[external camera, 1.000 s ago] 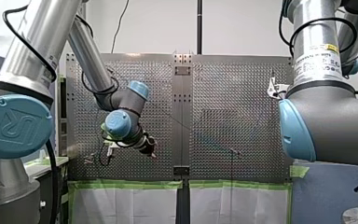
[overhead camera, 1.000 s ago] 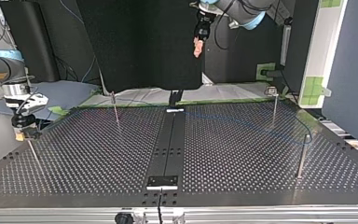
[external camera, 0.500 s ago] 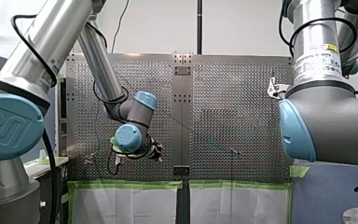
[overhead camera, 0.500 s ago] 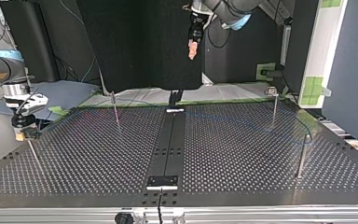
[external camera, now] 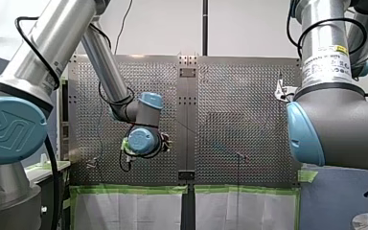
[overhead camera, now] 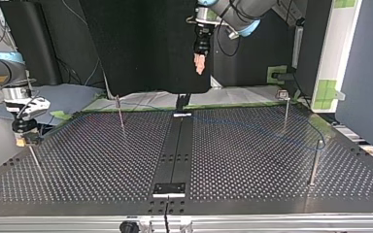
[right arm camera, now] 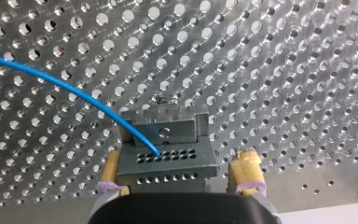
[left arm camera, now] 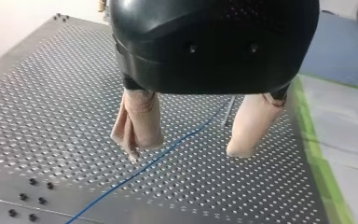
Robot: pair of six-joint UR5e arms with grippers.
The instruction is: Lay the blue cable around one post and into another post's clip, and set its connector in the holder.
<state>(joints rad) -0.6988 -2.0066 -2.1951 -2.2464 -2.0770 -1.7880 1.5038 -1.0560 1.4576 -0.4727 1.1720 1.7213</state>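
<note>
The left gripper [left arm camera: 184,151] hangs spread wide over the blue cable [left arm camera: 168,152]. The right gripper [right arm camera: 178,163] sits spread around the connector [right arm camera: 168,175].

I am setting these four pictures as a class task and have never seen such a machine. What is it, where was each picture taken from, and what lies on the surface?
These are two robot arms at a perforated metal table. The front view looks from behind the arms; the top view faces them from across the table; each wrist view looks along one arm's tool. Thin posts stand on the table and a blue cable lies across it. My left tool, with beige pads, hangs open above the cable, holding nothing. My right tool stands at the top view's left, over a grey block where the cable ends; whether it grips that block I cannot tell.
</note>
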